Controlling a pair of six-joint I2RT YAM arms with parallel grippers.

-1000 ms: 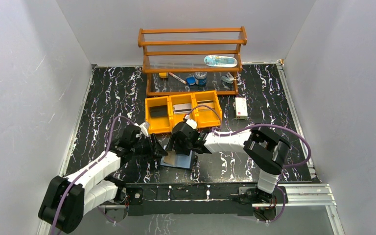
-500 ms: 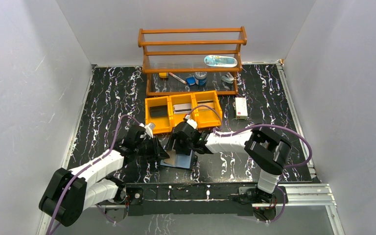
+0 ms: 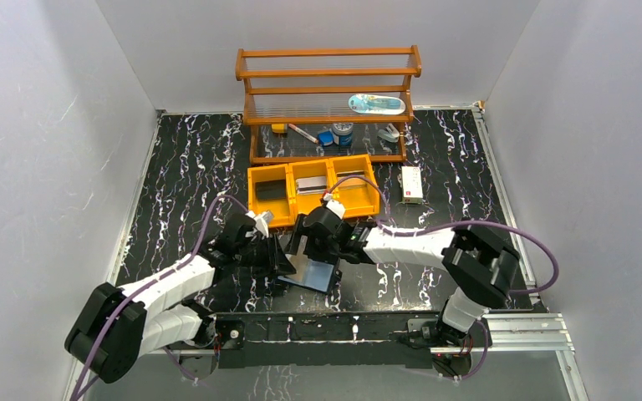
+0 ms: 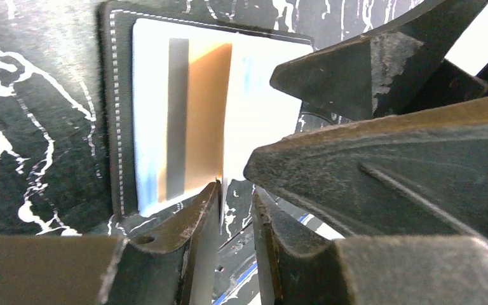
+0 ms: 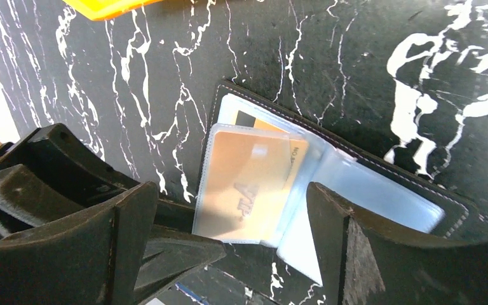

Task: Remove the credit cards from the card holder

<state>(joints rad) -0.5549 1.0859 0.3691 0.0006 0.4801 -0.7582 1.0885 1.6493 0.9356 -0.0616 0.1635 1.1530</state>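
The card holder (image 3: 313, 273) lies open on the table between both grippers, black outside, pale blue-grey inside (image 5: 381, 190). A tan-brown credit card (image 5: 248, 184) sits in a clear sleeve leaf raised over the left panel. A second card with a dark stripe (image 5: 249, 119) lies under it. In the left wrist view the holder (image 4: 117, 108) shows a tan card (image 4: 206, 114). My left gripper (image 4: 236, 189) is narrowly open, with the sleeve's thin edge between its fingers, against one finger. My right gripper (image 5: 229, 190) is wide open and straddles the sleeve.
A yellow three-compartment bin tray (image 3: 313, 190) stands just behind the holder; its corner shows in the right wrist view (image 5: 108, 6). A wooden rack (image 3: 328, 92) with small items stands at the back. A white box (image 3: 412, 184) lies right of the tray.
My left gripper has moved right, up to the holder's left edge. My right arm's elbow has swung right while its gripper stays over the holder.
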